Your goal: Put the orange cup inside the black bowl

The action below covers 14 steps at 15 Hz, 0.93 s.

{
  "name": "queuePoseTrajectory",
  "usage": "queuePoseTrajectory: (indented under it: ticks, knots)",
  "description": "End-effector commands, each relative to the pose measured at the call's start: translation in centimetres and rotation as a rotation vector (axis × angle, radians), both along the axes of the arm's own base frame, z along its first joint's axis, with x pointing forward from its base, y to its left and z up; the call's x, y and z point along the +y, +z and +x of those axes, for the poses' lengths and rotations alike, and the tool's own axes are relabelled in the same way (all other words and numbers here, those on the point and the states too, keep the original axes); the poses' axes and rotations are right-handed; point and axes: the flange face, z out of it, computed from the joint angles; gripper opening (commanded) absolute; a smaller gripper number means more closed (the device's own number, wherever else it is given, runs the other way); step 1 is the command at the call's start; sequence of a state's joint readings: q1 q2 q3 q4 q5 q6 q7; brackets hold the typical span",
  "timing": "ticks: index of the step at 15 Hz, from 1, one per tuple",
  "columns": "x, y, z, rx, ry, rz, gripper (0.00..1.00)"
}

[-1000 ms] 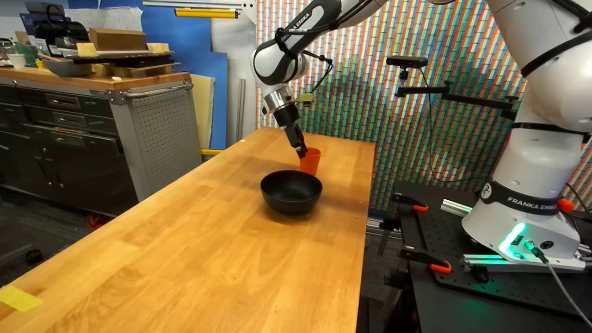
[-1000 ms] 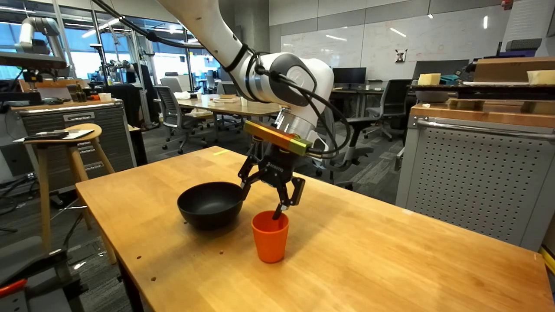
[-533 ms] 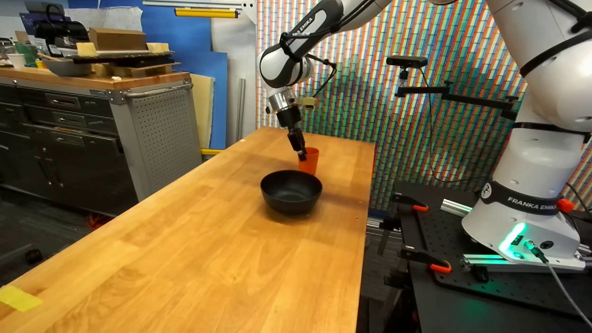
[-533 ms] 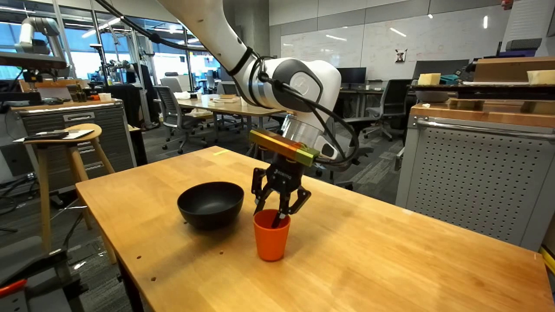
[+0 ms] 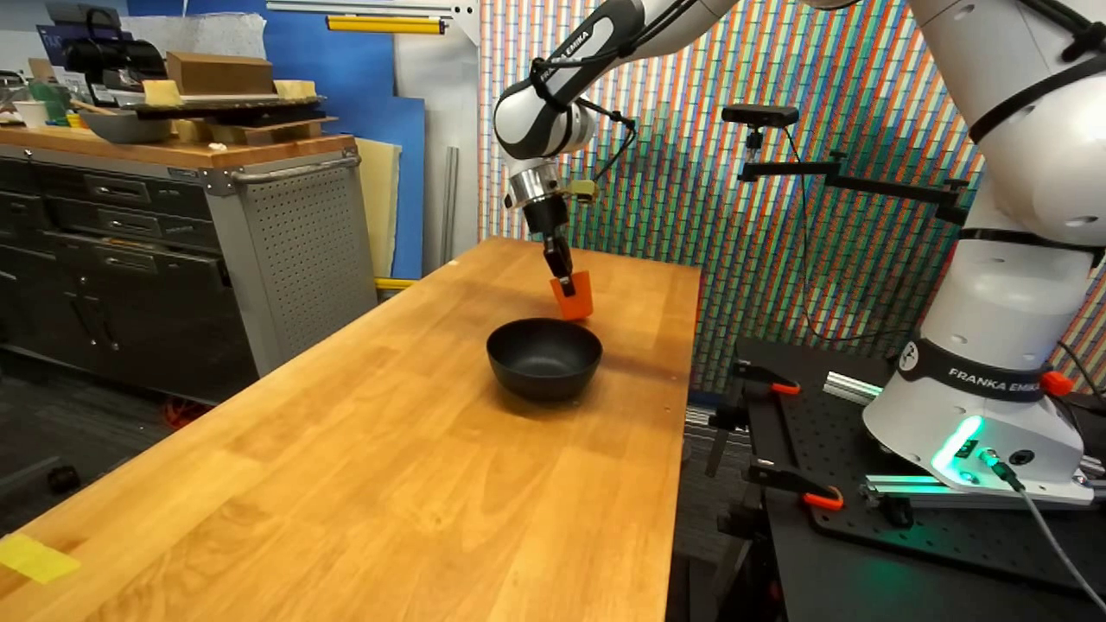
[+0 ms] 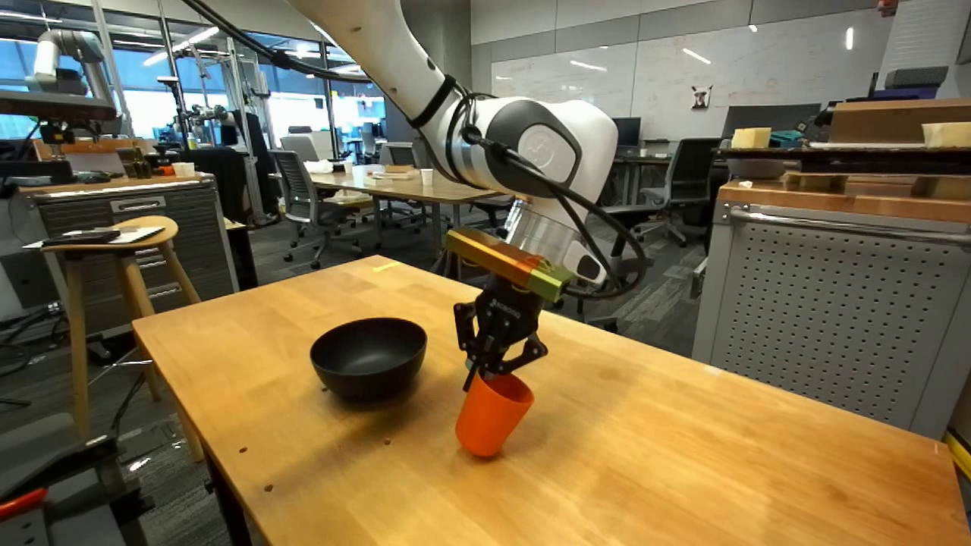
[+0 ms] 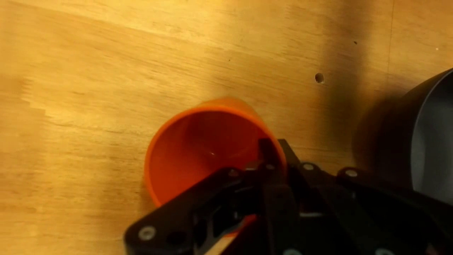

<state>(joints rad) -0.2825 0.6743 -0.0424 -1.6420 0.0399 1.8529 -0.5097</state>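
Observation:
The orange cup [image 6: 491, 421] leans to one side over the wooden table; whether its base still touches the wood I cannot tell. My gripper [image 6: 481, 375] is shut on the cup's rim, one finger within the cup and one outside. In the wrist view the cup [image 7: 198, 148] opens toward the camera, and its wall runs between the fingertips of the gripper [image 7: 278, 147]. The black bowl [image 6: 369, 368] stands upright on the table beside the cup, apart from it. Part of this bowl [image 7: 433, 141] shows at the wrist view's right edge. In an exterior view the bowl [image 5: 544, 376] is nearer the camera than the cup [image 5: 577, 301].
The wooden table [image 5: 415, 466] carries cup and bowl, with yellow tape [image 5: 36, 557] near one end. Beside the table is the robot's base [image 5: 976, 432] on a black stand with clamps. A grey cabinet [image 6: 834, 303] stands past the table's far long side.
The gripper was open around the cup's near wall and has closed on the rim. From upright, the cup has tipped over to a lean. The bowl has stayed put.

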Motion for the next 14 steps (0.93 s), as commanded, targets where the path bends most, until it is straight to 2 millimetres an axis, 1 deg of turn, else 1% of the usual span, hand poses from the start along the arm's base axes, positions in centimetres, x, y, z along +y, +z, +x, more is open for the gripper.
queuePoseTrajectory:
  ticks: [1, 3, 6, 9, 12, 14]
  knots:
    - [1.0, 1.3, -0.2, -0.019, 0.012, 0.059, 0.04]
    - [3.1, 2.5, -0.4, -0.031, 0.036, 0.050, 0.04]
    - [7.5, 4.1, -1.0, -0.039, 0.087, 0.042, 0.02]
    - [12.2, 6.3, -1.4, -0.073, 0.134, 0.017, 0.02]
    - [17.0, 8.5, -2.1, -0.139, 0.169, -0.068, 0.01]
    - [20.2, 9.6, -2.6, -0.171, 0.194, -0.120, 0.01]
